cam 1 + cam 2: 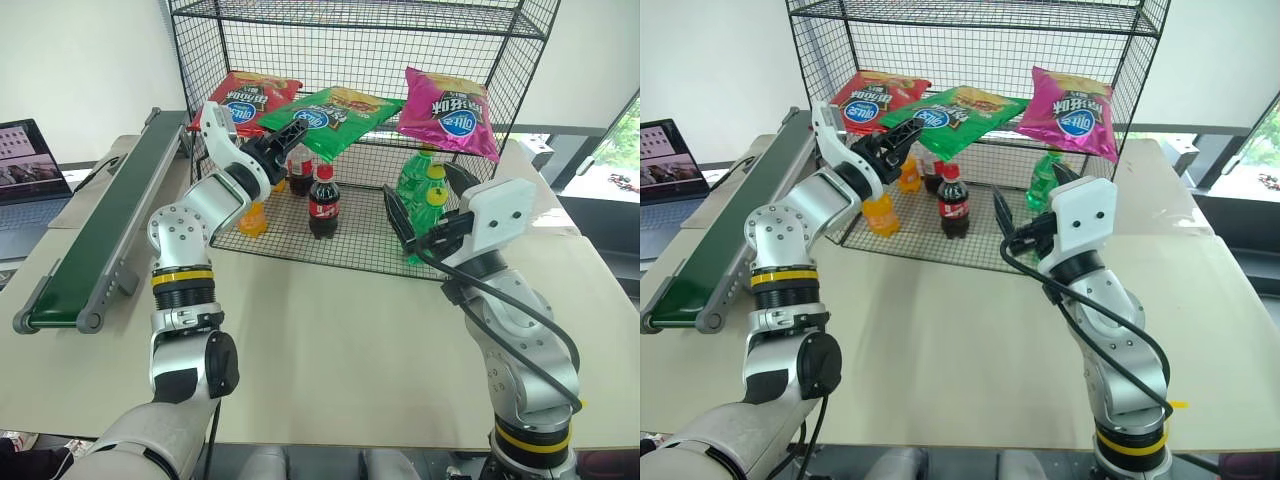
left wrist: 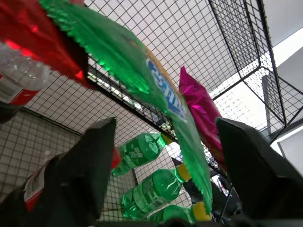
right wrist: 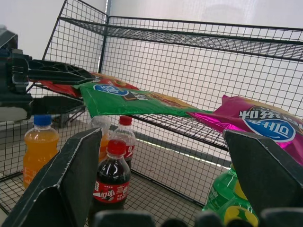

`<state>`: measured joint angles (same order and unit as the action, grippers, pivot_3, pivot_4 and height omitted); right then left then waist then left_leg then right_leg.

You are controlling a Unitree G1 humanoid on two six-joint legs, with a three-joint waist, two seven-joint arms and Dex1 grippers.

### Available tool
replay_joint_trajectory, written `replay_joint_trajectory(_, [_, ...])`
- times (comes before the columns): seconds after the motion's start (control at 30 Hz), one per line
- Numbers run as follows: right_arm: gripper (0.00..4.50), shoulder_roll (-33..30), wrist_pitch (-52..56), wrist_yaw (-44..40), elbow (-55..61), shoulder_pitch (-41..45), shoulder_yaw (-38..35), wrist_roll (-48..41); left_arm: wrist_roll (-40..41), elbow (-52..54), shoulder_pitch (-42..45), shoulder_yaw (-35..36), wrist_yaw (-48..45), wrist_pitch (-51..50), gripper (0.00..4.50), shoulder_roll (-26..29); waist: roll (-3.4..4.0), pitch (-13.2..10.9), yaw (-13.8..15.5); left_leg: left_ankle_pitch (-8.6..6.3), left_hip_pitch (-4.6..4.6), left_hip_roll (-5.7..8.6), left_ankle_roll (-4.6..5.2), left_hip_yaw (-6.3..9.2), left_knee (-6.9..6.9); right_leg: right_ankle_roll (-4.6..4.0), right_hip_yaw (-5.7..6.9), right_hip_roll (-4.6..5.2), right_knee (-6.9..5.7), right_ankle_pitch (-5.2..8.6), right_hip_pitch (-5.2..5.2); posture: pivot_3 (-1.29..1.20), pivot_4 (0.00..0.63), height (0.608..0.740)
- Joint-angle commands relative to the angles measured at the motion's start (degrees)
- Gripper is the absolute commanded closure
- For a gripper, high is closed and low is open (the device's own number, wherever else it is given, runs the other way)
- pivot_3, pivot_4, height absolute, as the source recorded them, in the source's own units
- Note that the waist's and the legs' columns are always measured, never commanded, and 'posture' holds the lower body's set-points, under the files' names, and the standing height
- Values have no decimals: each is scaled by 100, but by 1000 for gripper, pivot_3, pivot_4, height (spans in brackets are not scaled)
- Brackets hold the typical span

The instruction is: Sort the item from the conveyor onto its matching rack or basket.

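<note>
Green bag (image 1: 335, 112), blue oval logo

A glossy red snack bag (image 1: 247, 98) and a glossy magenta snack bag (image 1: 448, 112) lie well apart on one mesh shelf. Below them stand two clear plastic bottles of orange drink (image 1: 880, 213), two dark cola bottles with red caps (image 1: 322, 203), and a cluster of green plastic bottles with yellow caps (image 1: 421, 189). An open laptop (image 1: 27, 170) sits at the far left, beside the pale beige counter (image 1: 350, 350).
</note>
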<state>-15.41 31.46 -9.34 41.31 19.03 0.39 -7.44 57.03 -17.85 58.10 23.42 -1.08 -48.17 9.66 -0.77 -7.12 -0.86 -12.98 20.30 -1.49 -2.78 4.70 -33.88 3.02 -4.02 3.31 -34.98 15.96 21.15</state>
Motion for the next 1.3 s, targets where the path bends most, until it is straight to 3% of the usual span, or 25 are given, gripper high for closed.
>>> replay_joint_trajectory(0.03, [0,-62,-248,-85,308,93,105,81,-79,-50,230,15,-178,178,3076,19,0,0,-8,0,0,0,0,0,0,1,0,0,0,0,0,0,150,738])
replay_joint_trajectory(0.13, [0,-59,-254,-80,343,86,149,123,-41,-55,276,67,-175,156,4401,-13,0,0,-8,0,0,0,0,0,-1,8,0,0,0,5,0,0,150,738])
replay_joint_trajectory(0.17, [0,-58,-255,-74,346,82,151,128,-21,-42,279,85,-161,141,4457,-23,-1,0,-5,0,1,0,0,0,-1,8,0,0,0,5,0,0,150,738])
replay_joint_trajectory(0.37, [0,-42,-208,-43,344,20,125,120,398,330,164,198,86,-141,4457,-321,-2,-1,16,0,3,0,0,0,-2,8,0,2,0,4,0,0,150,738])
replay_joint_trajectory(0.6, [0,-36,-180,29,397,-50,54,141,917,555,283,683,1678,273,4457,-1147,-5,-2,14,0,1,0,0,0,-4,9,0,2,-1,4,-2,0,150,738])
replay_joint_trajectory(1.1, [0,-21,-121,65,504,-148,5,231,747,1271,229,350,3179,1303,4457,-1962,-9,-5,18,3,4,2,-5,0,-4,9,-1,2,5,4,-2,0,150,738])
replay_joint_trajectory(1.3, [0,-10,-123,87,506,-146,12,239,849,1145,237,97,3174,1433,4457,-2093,-10,-5,53,9,3,3,-15,0,-5,11,-1,3,5,3,-4,0,150,738])
